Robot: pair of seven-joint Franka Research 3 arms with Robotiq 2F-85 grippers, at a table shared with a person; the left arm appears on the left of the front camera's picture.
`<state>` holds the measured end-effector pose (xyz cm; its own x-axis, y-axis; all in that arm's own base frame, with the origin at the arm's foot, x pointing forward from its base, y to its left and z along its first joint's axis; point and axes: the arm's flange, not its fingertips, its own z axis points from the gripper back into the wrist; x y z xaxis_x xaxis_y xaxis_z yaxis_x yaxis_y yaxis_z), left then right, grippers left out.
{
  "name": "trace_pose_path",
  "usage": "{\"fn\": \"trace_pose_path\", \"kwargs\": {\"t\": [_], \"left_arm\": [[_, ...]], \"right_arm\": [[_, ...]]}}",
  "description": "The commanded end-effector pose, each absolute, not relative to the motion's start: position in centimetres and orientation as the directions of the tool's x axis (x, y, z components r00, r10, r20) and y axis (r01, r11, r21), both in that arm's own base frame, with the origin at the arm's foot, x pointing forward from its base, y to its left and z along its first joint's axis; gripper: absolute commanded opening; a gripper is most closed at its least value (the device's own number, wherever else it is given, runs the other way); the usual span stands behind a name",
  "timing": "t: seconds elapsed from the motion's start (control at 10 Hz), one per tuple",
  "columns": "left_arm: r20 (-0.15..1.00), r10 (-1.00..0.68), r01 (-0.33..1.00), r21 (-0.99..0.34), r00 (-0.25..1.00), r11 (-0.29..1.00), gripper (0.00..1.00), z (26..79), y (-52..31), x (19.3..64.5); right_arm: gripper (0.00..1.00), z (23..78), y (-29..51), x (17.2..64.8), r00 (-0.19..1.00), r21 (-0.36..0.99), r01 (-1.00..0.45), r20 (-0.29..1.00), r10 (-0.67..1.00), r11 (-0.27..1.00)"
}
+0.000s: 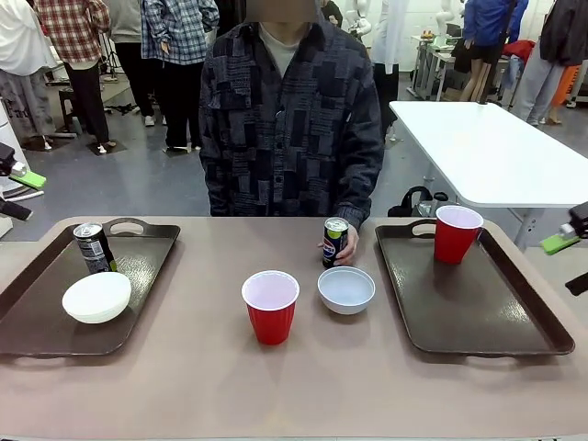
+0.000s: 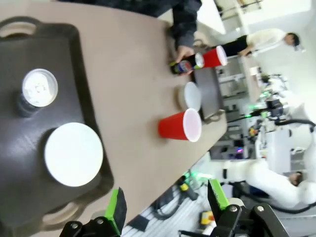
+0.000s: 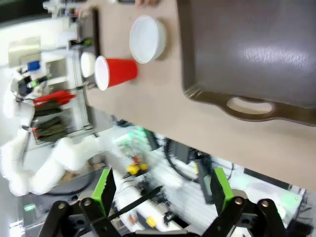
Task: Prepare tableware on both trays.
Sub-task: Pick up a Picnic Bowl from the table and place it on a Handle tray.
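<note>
The left tray (image 1: 147, 253) holds a dark can (image 1: 93, 248) and the cream-white bowl (image 1: 96, 297). One red cup (image 1: 457, 233) stands at the back of the right tray (image 1: 487, 312). Between the trays sit a second red cup (image 1: 271, 306) and the pale grey-white bowl (image 1: 346, 289). Behind that bowl, the person's hand (image 1: 350, 250) grips the other can (image 1: 335, 242). My left gripper (image 1: 23, 195) hangs open off the table's left side, past the left tray (image 2: 59, 74). My right gripper (image 1: 568, 265) hangs open off the right side, and its wrist view looks down on the right tray (image 3: 247, 44).
The person stands at the far side, facing the table's middle. A white table (image 1: 496, 152) stands behind at the right, with people farther back. Bare brown tabletop (image 1: 211, 386) runs along the front edge between the trays.
</note>
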<state>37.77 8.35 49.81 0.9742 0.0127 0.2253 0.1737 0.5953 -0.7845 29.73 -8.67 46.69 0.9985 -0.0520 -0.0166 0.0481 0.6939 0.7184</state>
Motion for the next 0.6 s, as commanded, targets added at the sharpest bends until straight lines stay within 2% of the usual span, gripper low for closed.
{"fn": "trace_pose_path", "kwargs": {"t": [0.0, 0.2, 0.5], "left_arm": [[0.202, 0.037, 0.152, -0.835, 0.979, 0.529, 0.87, 48.8, 10.2, 38.5], [0.205, 0.114, 0.126, -0.865, 0.972, 0.487, 0.87, 48.1, 12.5, 38.7], [0.198, 0.143, 0.091, -0.837, 0.970, 0.540, 0.87, 47.1, 13.5, 38.5]], "right_arm": [[1.00, 49.9, -3.2, 26.9, 0.997, 0.571, -0.012, 0.075, -0.037, 0.821], [1.00, 52.6, 1.8, 27.4, 0.986, 0.474, -0.060, 0.168, -0.023, 0.879], [1.00, 52.5, 8.7, 29.0, 0.990, 0.412, -0.105, 0.125, 0.058, 0.905]]}}
